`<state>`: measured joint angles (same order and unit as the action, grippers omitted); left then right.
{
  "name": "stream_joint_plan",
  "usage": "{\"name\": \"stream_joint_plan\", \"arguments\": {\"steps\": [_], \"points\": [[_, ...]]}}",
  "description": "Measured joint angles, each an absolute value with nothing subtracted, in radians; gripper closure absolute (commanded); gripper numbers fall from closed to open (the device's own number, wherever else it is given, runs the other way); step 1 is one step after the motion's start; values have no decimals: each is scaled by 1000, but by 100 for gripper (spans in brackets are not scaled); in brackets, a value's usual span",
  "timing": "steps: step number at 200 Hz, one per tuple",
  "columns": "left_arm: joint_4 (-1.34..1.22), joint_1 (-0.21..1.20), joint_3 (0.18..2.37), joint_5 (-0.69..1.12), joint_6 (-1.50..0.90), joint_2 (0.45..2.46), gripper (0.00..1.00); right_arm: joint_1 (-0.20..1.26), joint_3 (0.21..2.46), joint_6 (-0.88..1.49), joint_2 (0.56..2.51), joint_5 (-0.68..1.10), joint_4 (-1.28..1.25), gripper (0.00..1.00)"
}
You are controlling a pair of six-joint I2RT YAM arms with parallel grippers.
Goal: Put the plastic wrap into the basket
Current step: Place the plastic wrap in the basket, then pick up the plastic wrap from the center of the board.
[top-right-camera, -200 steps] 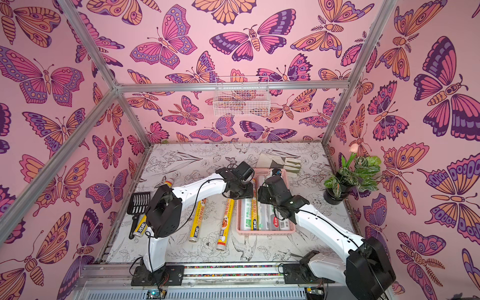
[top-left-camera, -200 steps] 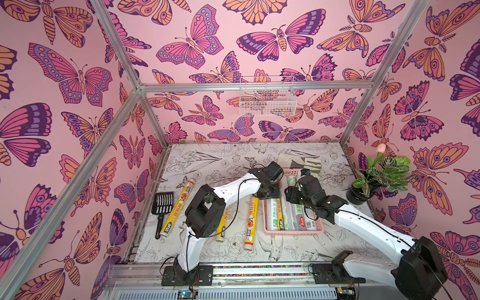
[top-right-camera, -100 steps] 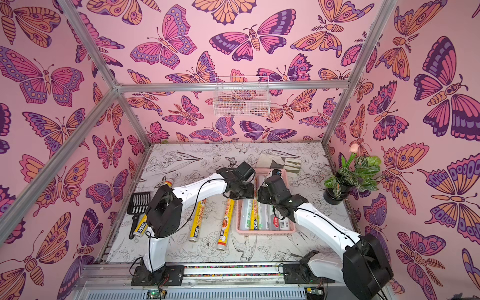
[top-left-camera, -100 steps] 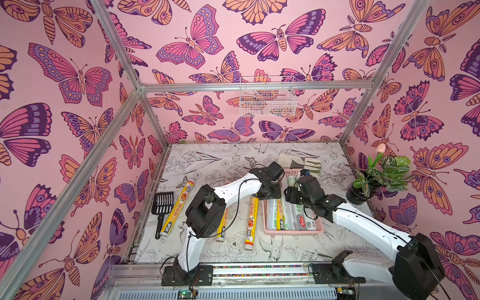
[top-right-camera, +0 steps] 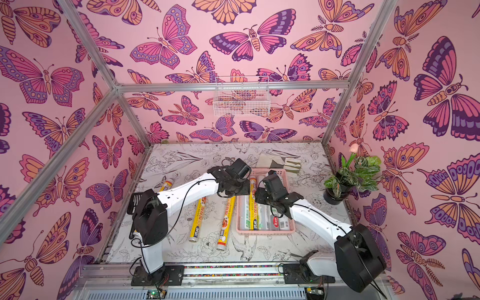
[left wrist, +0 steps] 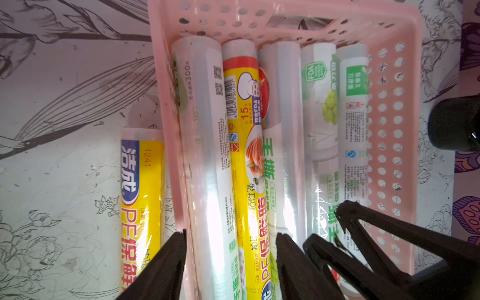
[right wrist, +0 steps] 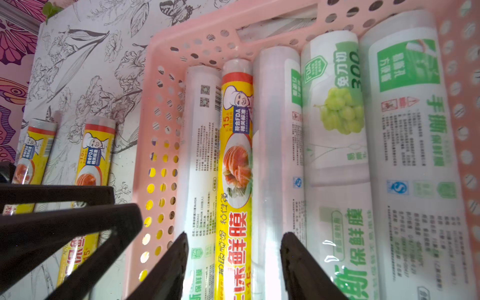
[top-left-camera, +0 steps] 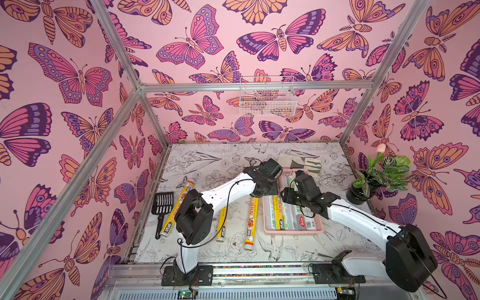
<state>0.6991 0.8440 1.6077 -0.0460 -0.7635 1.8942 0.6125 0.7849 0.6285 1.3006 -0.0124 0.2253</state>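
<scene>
Five plastic wrap rolls (left wrist: 244, 155) lie side by side in the basket (left wrist: 389, 117). Three yellow rolls (top-left-camera: 251, 223) are still on the surface (top-left-camera: 207, 161). The left gripper (left wrist: 231, 233) and right gripper (right wrist: 233, 233) hover over the basket, jaws spread and empty. Estimated over half complete.

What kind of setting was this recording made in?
Most likely a staged robot test booth, not a home: pink butterfly-print walls on a bare aluminium frame, a white left arm and right arm bolted to a metal front rail, and a flower-sketch tabletop.
</scene>
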Motion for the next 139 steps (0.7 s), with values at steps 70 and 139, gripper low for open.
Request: {"name": "stream_joint_plan", "arguments": {"steps": [70, 139], "points": [[672, 842, 1296, -204, -736, 1599, 43, 611, 793, 614, 1176, -12, 233, 38], [579, 805, 1069, -68, -706, 1519, 35, 611, 778, 586, 1137, 68, 189, 40]]}}
